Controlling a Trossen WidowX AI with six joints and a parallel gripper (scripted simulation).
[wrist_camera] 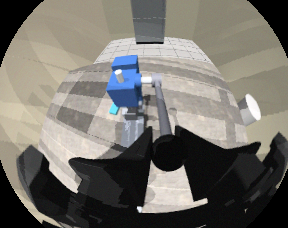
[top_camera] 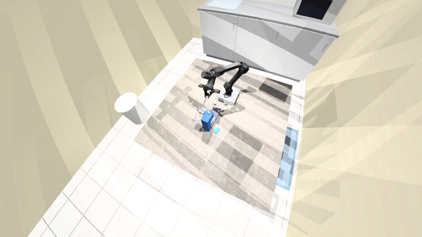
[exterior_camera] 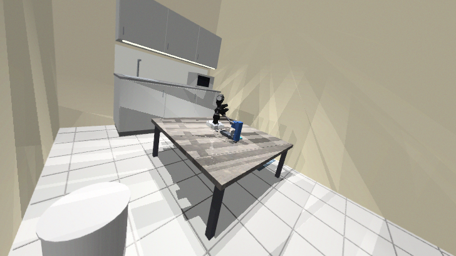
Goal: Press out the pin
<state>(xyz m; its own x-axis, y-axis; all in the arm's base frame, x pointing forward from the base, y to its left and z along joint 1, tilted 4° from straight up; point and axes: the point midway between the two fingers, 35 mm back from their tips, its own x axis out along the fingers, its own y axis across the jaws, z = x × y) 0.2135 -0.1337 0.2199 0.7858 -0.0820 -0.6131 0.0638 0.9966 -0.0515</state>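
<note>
The gripper (top_camera: 207,96) (exterior_camera: 225,114) (wrist_camera: 163,129) is clamping the round black knob (wrist_camera: 168,153) of the raised grey metal lever (top_camera: 203,104) (exterior_camera: 230,122) (wrist_camera: 163,107), so the lever stage seems in hand, next calling for a downward pull if the pin is unpressed. What looks like the grey block (wrist_camera: 133,113) is sitting beneath the blue press head (top_camera: 207,116) (exterior_camera: 237,125) (wrist_camera: 123,91); the cup and its contents are not making themselves out.

Open counter (top_camera: 186,146) (exterior_camera: 202,152) (wrist_camera: 202,105) flanks the blue press (top_camera: 206,121) (exterior_camera: 237,131) (wrist_camera: 124,90), which blocks any straight pass beyond the lever (top_camera: 203,104) (exterior_camera: 228,118) (wrist_camera: 162,107).
</note>
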